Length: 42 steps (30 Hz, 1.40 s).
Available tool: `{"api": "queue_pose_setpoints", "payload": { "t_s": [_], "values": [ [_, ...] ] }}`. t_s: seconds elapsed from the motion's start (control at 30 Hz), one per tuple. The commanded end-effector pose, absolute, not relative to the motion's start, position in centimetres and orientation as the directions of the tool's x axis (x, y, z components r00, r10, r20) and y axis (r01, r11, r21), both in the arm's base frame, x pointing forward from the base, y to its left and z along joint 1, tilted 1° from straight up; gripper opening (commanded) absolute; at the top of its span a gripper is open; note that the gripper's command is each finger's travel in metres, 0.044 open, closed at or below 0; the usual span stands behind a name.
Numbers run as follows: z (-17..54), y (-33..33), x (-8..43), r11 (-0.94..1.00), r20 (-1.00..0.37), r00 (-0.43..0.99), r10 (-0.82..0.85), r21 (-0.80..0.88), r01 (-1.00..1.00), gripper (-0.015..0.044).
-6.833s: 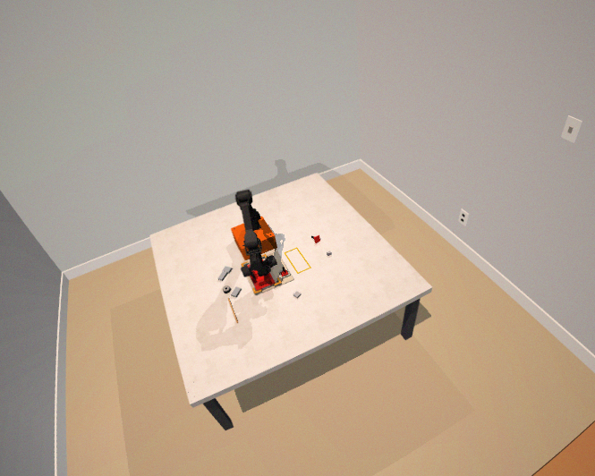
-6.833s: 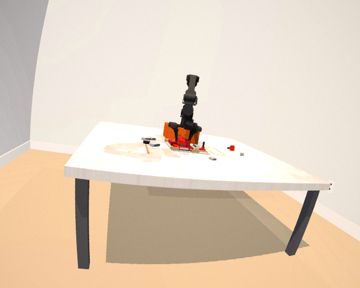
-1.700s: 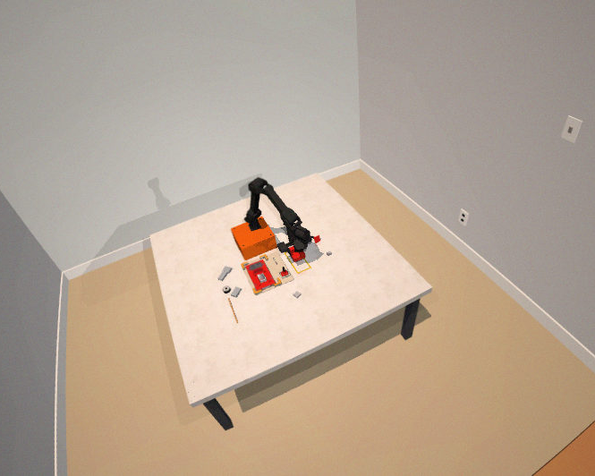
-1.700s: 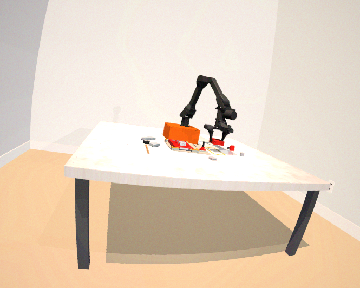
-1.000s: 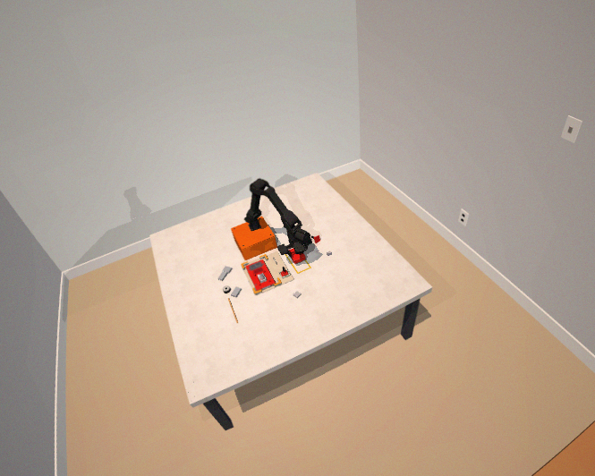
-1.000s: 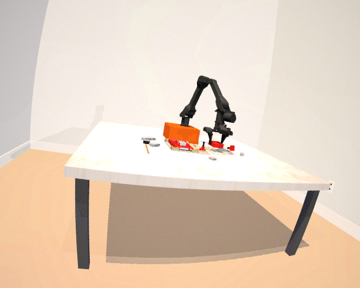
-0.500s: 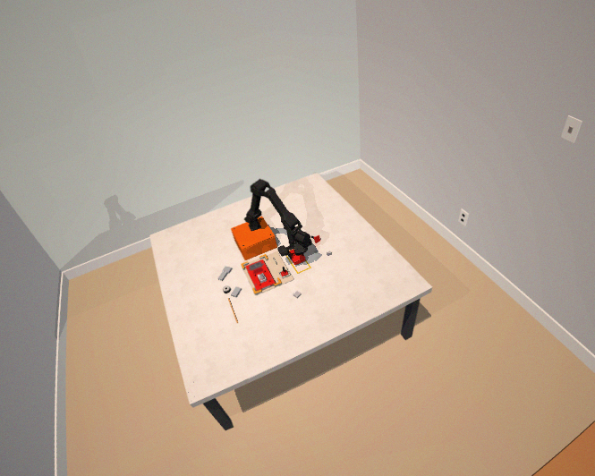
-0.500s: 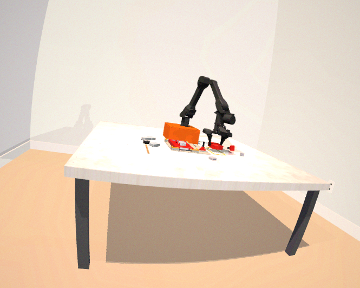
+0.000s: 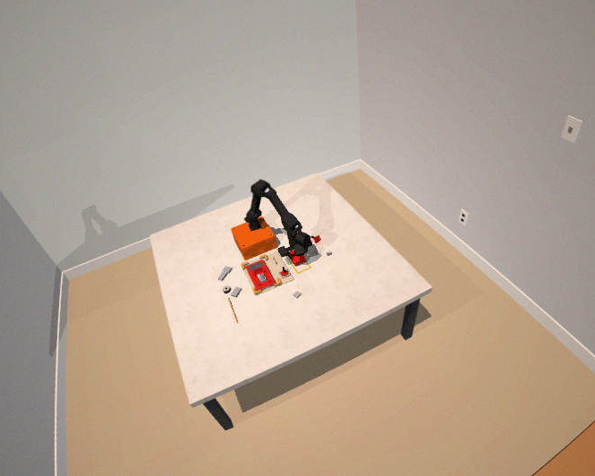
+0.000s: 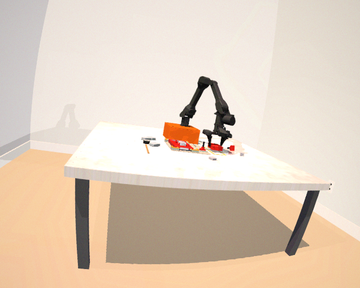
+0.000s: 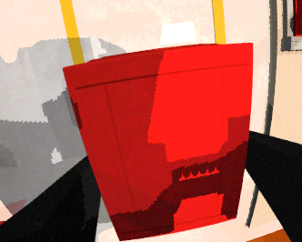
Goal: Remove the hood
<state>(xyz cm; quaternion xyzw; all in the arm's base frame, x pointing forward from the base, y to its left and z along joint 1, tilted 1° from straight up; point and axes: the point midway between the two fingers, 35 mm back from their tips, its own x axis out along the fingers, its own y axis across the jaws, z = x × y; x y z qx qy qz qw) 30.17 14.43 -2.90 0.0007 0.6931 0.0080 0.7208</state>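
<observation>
Wrist view shows the hood (image 9: 299, 259) (image 10: 216, 147) (image 11: 195, 109) clamped between the 2 black fingers of the gripper (image 9: 296, 257) (image 10: 215, 146) (image 11: 168, 149), 1 against each side. It is red, with thin dark lines along its face and a row of small jagged marks near 1 end. Shadow covers part of it.

2 yellow strips of the marked area (image 9: 301, 271) (image 11: 68, 18) run out past the hood's far edge. In the top view, the hood is over the end of the outline nearer the arm (image 9: 276, 201) (image 10: 218, 96), and part of the outline shows beyond it. In the exterior view, the hood is low over the table (image 9: 338, 307) (image 10: 174, 167); whether it touches the top, I cannot tell.

The car (image 9: 267, 278) (image 10: 187, 145), red, is on a pale board (image 9: 290, 283) beside the marked area. A small red part with a black upright (image 9: 284, 272) (image 10: 202, 148) stands on the board, between the car and the outline. The arm rises from an orange block (image 9: 259, 250) (image 10: 181, 132). An orange stick (image 9: 233, 310) (image 10: 147, 149) lies apart from the board. A red piece (image 9: 316, 238) (image 10: 232, 148) is near the gripper, apart from the hood.
</observation>
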Motion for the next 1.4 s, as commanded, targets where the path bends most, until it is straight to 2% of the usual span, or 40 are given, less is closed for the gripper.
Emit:
{"api": "queue_pose_setpoints", "payload": {
  "t_s": [0.0, 0.8, 1.37],
  "values": [
    [-3.2, 14.4, 30.2, 1.000, -0.999, 0.040, 0.008, 0.008, -0.009, 0.0000],
    [-4.4, 14.4, 30.2, 1.000, -0.999, 0.040, 0.008, 0.008, -0.009, 0.0000],
    [-4.1, 14.4, 30.2, 1.000, -0.999, 0.039, 0.012, 0.012, -0.010, 0.0440]
  ]
}}
